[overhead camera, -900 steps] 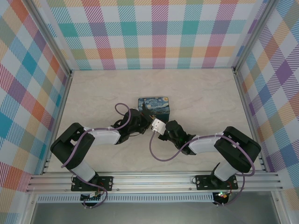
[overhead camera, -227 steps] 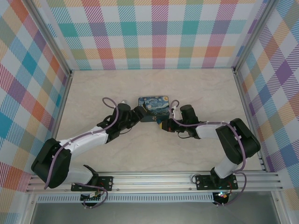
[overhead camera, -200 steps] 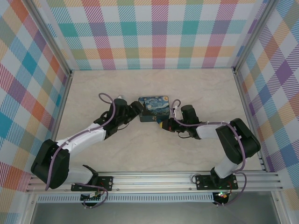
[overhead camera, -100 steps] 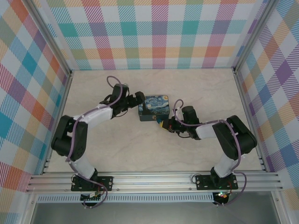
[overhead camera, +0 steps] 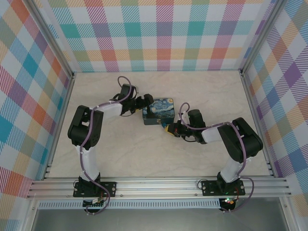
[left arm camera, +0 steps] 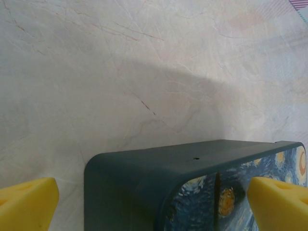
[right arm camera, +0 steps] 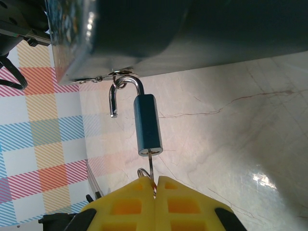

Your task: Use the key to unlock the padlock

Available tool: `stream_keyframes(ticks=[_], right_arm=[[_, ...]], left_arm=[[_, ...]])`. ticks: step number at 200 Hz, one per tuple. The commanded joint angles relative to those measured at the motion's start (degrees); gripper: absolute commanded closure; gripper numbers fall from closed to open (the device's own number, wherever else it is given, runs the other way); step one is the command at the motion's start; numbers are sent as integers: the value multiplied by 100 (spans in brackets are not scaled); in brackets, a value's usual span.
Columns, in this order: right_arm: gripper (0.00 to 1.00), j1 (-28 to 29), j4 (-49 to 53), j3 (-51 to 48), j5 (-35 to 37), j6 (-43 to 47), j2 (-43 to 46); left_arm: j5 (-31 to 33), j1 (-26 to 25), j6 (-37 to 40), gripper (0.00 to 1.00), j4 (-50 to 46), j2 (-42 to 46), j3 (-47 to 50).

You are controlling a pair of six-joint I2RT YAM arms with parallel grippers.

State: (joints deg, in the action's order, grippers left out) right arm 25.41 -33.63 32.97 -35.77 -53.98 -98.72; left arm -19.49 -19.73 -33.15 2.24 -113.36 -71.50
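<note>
The right gripper is closed on the key, which sits in the bottom of the padlock. The padlock hangs from the tin's latch, one end of its shackle free. The left gripper stands wide open at the tin's left end, above the table.

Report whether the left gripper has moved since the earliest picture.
Yes: the left gripper went farther from the near rail, toward the back wall.
</note>
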Motion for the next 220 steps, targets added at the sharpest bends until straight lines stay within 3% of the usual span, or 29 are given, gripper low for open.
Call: stream_keyframes(ticks=[1, 25, 44, 137, 184, 220], right_arm=[[93, -62, 3, -135, -88, 44, -70], [88, -88, 27, -181, -70, 122, 13], [77, -106, 188, -216, -11, 257, 144], [48, -388, 2109, -259, 753, 1943, 1616], [47, -361, 2021, -359, 730, 2187, 1764], [53, -328, 770, -623, 142, 1484, 1297]], left_arm=[[-160, 50, 116, 0, -130, -29, -36], [-100, 48, 137, 0, -152, -11, 131], [-32, 48, 159, 0, -188, -1, 253], [254, 38, -20, 0, 85, 492, 1053], [335, -105, -373, 0, 484, 912, 1731], [574, -294, -590, 0, 643, 1253, 2200]])
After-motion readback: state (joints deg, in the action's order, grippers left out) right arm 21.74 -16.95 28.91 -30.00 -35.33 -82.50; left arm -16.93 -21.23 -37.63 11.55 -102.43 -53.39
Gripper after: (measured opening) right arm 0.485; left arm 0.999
